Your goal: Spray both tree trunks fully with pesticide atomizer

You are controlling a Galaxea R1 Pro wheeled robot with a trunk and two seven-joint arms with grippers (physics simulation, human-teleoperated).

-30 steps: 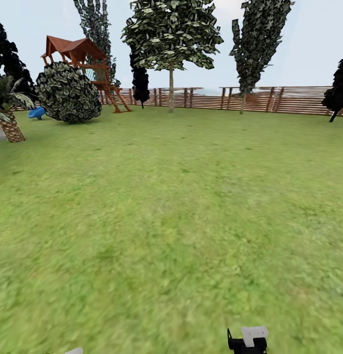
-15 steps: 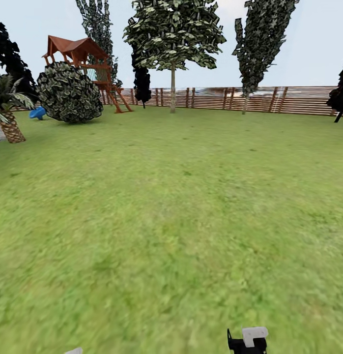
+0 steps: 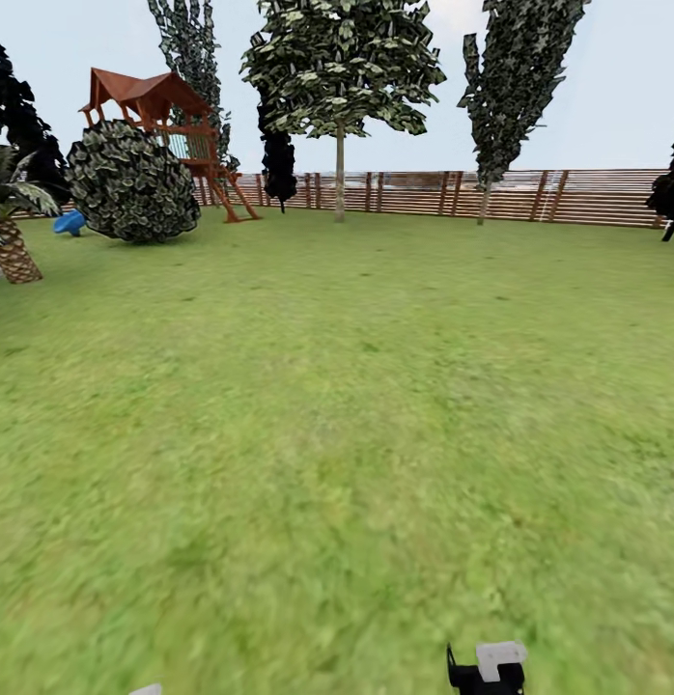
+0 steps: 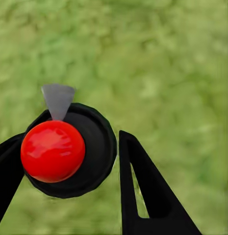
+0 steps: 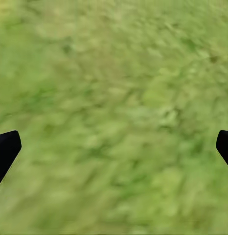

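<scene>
The pesticide atomizer [image 4: 96,147] sits between my left gripper's [image 4: 72,139] two black fingers, seen end-on as a dark round body with a grey trigger head [image 4: 58,99] and a red ball [image 4: 52,151] on it. The gripper is shut on it above the grass. A sliver of my left gripper's white body peeks in at the head view's lower edge. My right gripper [image 5: 118,139] hangs open over bare grass, its black and white body [image 3: 487,668] low in the head view. Far off by the fence stand a leafy tree [image 3: 339,58] with a pale trunk [image 3: 339,179] and a narrower one [image 3: 516,68].
A wide lawn [image 3: 337,405] stretches to a red-brown slat fence [image 3: 569,198]. At the far left are a round bush [image 3: 134,183], a wooden play tower [image 3: 163,106], a blue object [image 3: 70,223] and a palm [image 3: 11,236]. Black cypress-like trees [image 3: 276,159] stand along the fence.
The whole head view has shifted a little, with the palm sliding toward the left edge, so the camera moved. Both grippers keep their places in the picture.
</scene>
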